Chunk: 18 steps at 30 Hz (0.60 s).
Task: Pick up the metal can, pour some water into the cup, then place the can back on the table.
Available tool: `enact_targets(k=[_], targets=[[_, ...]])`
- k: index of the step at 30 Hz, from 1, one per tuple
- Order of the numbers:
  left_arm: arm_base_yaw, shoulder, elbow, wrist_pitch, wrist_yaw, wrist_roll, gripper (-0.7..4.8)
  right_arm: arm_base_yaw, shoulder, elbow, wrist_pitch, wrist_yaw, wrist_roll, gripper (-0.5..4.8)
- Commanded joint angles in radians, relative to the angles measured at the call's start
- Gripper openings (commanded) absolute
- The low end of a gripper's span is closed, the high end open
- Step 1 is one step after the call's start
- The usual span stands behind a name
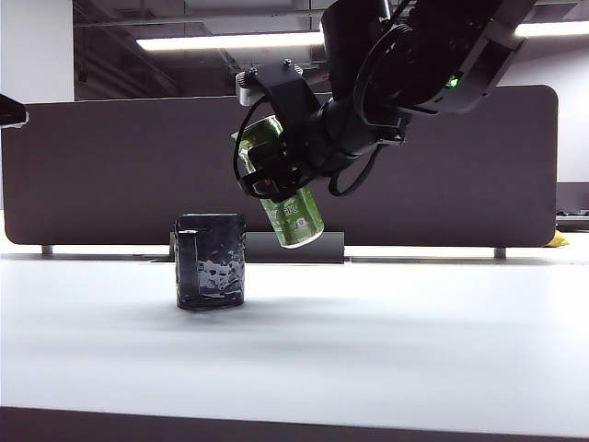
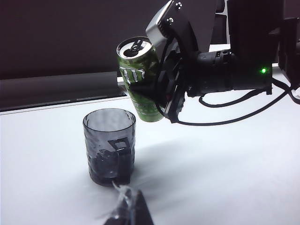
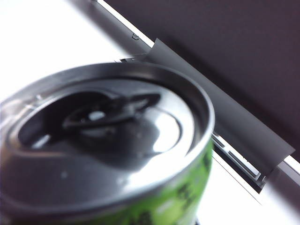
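Note:
My right gripper (image 1: pixel 276 175) is shut on the metal can (image 1: pixel 293 216), a slim green can with a silver top. It holds the can in the air, tilted, with its top leaning toward the cup. The can hangs just above and to the right of the cup (image 1: pixel 210 262), a short dark dimpled mug on the white table (image 1: pixel 368 341). In the left wrist view the can (image 2: pixel 140 79) hangs beyond the cup (image 2: pixel 110 145), whose handle faces the camera. The can's top (image 3: pixel 108 145) fills the right wrist view. My left gripper (image 2: pixel 129 208) stays raised above the table, fingers together, holding nothing.
A dark rounded-corner partition panel (image 1: pixel 110 166) runs along the back of the table, with a grey bracket (image 1: pixel 322 247) at its foot behind the can. A small yellow object (image 1: pixel 557 239) lies at the far right.

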Motion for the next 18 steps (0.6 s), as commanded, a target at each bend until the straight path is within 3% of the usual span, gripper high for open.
enact_targets(k=[1,18], targets=[[0.002,0.001,0.001,0.012,0.0,-0.003,-0.05,0.002,-0.01,0.01,0.048,-0.011,-0.029,2.11],[0.002,0.001,0.001,0.012,0.0,-0.003,-0.05,0.002,-0.004,0.01,0.041,-0.069,-0.104,2.11]])
